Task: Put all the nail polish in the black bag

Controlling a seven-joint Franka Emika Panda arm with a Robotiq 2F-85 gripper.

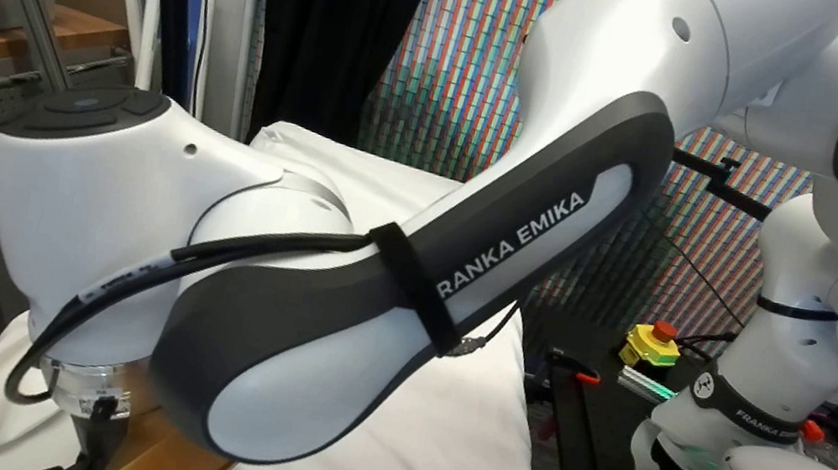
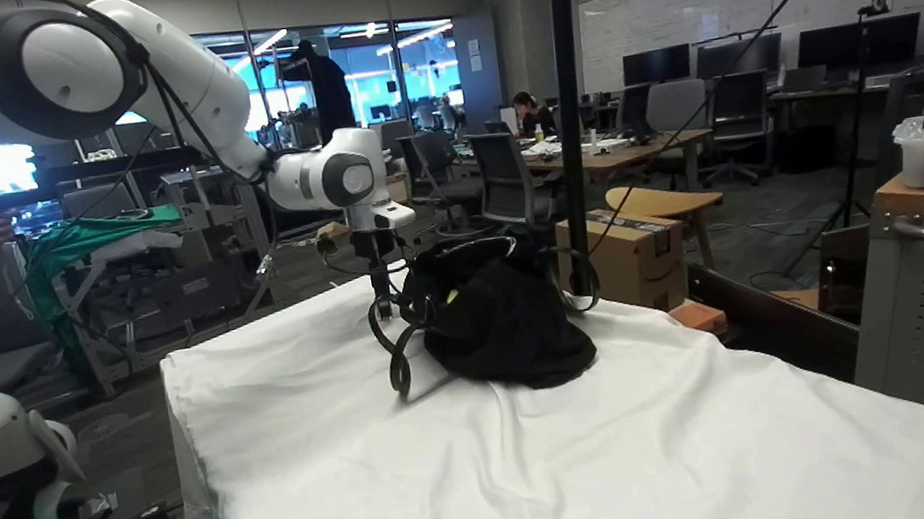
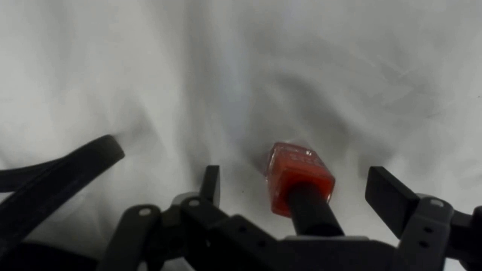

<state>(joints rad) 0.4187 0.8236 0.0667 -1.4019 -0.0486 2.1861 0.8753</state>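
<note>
As your wide-spread, empty gripper (image 3: pixel 293 184) straddled red polish (image 3: pixel 299 167) near black bag (image 2: pixel 514 328) | pickup seemed underway | closing looked due

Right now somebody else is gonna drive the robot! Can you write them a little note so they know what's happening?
Gripper: open, holding nothing, jaws on either side of a red nail polish bottle.
Bottle: on the white cloth, a gap between it and each jaw.
Black bag: on the same cloth; a strap shows beside the gripper.
Done: gripper placed around this bottle. Can't see whether any polish is in the bag.
Left: grip it, lift it, bag it; then check for others.
</note>
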